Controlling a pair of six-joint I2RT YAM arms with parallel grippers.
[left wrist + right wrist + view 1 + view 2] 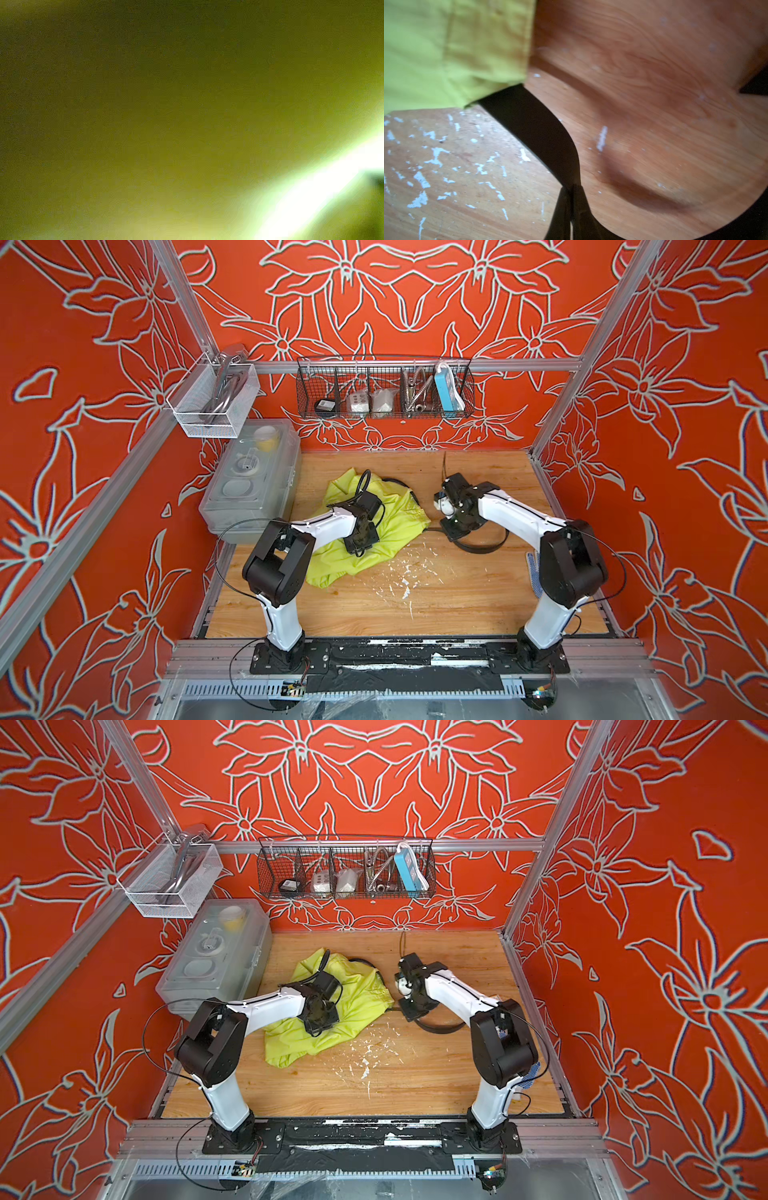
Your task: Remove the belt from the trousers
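Partly hidden, belt (533, 128) vanishes under trousers (446, 52); left wrist view blurred

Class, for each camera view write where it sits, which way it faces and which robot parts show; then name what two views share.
Top views: high at the front, looking down and backward; left arm and right arm show.
Left wrist: on the left arm, against the trousers; only blurred cloth, no robot part.
Right wrist: on the right arm, facing the table; fingers shut on the belt.
Shared by right wrist and top views: belt, trousers.
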